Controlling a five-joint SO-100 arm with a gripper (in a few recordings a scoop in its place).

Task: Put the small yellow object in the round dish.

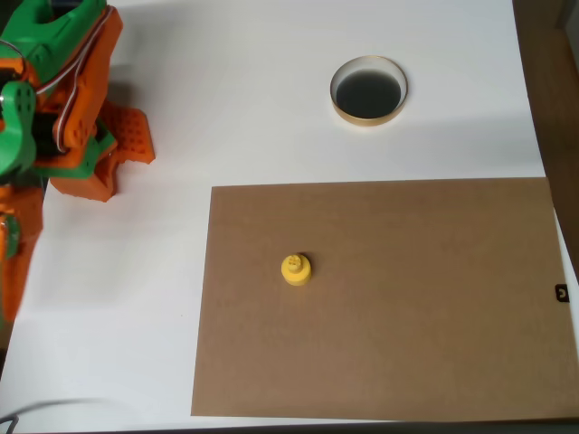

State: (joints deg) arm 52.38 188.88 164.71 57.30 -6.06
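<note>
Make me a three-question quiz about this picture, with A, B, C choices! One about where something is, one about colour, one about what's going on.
1. Where does the small yellow object stand?
A. on the brown sheet
B. in the round dish
C. on the arm
2. What colour is the dish's inside?
A. white
B. dark, blackish
C. red
3. What is in the dish?
A. the yellow object
B. a coin
C. nothing

Answers: 1 A, the overhead view shows it on the brown sheet, apart from the dish. 2 B, a dark middle inside a pale tan rim. 3 C, only its dark bottom shows.
</note>
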